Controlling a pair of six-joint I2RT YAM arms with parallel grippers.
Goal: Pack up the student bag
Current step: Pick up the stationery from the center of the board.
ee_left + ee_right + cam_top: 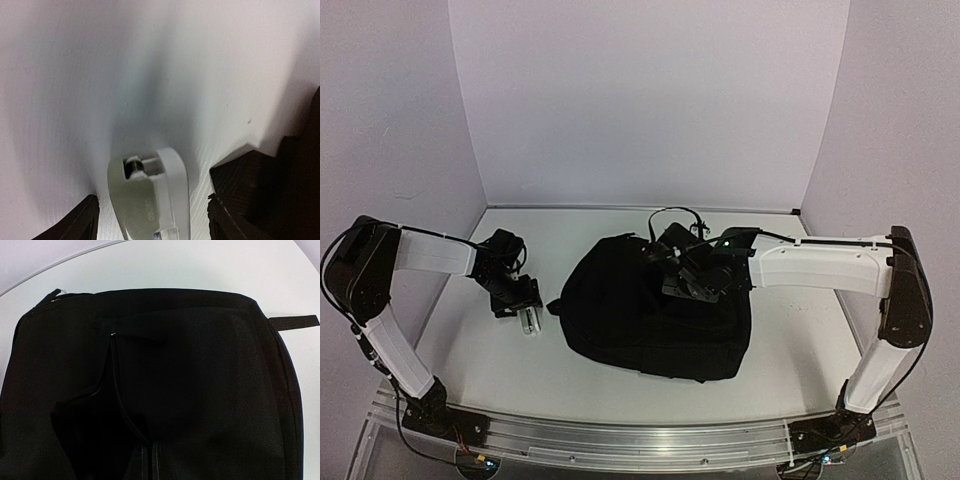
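Worktop [470, 370]: white and smooth, so small things will skate on it.

Student bag [640, 320]: lies flat at centre, a slack black heap. In the right wrist view its zipper [120, 390] is part open, and the mouth beside it gapes wide, toward 7 o'clock. Likely trouble: the fabric sags and the mouth shuts before anything reaches it.

Right fingers [692, 288]: over the bag's 1 o'clock shoulder, closed tight. You cannot tell whether they pinch cloth. If they do not, nothing props the opening.

Left fingers [525, 312]: down at the bag's 9 o'clock, spread wide. They straddle a small clear plastic item [150, 200] with a gap on each side, so it is not gripped yet. Close off-centre and it may squirt away or twist.

Webbing [245, 175]: dark woven stuff, probably the bag's, lies just beside the 3 o'clock finger. You risk catching it in the close, then dragging the bag on the lift.
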